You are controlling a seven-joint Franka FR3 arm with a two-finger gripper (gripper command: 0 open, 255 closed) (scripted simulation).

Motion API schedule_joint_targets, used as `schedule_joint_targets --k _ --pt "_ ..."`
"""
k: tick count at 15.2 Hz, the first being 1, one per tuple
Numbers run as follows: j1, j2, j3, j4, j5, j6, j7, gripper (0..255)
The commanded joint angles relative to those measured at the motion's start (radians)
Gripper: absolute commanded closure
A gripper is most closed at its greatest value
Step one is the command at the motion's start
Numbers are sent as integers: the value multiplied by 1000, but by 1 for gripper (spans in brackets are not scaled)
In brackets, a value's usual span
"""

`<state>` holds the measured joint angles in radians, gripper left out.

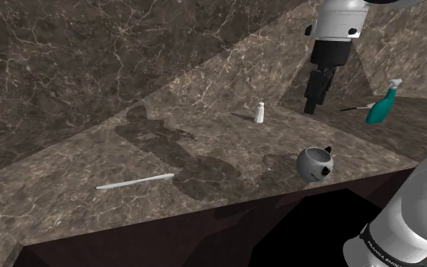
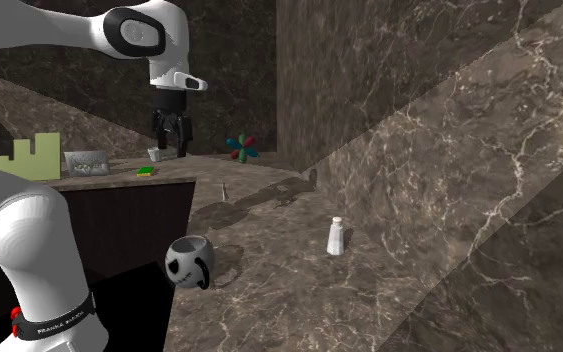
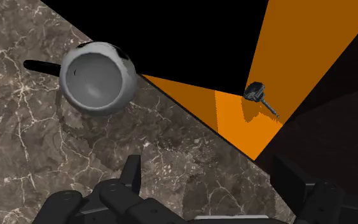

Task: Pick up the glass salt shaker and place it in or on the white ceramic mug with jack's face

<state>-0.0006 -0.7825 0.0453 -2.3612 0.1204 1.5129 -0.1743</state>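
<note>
On marble counter (image 1: pixel 67 178), find salt shaker (image 1: pixel 259 112) upright, ungrasped, well apart from mug (image 1: pixel 314 163); with gripper (image 1: pixel 311 108) aloft, released and empty, treat pick and placement as pending.

The worktop (image 1: pixel 227 144) meets a wall along its back edge. The salt shaker (image 1: pixel 259 112) stands upright on the worktop, nearer the back edge than the front and apart from everything else. The mug (image 1: pixel 315 163) sits upright close to the front edge, in front of the shaker and a little toward the shoulder view's right. A long thin utensil (image 1: pixel 135 181) lies flat near the front edge, well off to the shoulder view's left of the mug. A spray bottle (image 1: pixel 382 102) rests tilted toward the worktop's right end in the shoulder view, farther back than the mug. Past the front edge, a hammer (image 3: pixel 260 95) lies on the floor (image 3: pixel 247 121) below.
</note>
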Motion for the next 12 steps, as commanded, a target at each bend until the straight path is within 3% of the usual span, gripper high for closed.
schedule_joint_targets --k 1,12 --pt "0 0 0 0 0 0 0 0" --pt "-59 338 -106 103 -63 233 -119 0"
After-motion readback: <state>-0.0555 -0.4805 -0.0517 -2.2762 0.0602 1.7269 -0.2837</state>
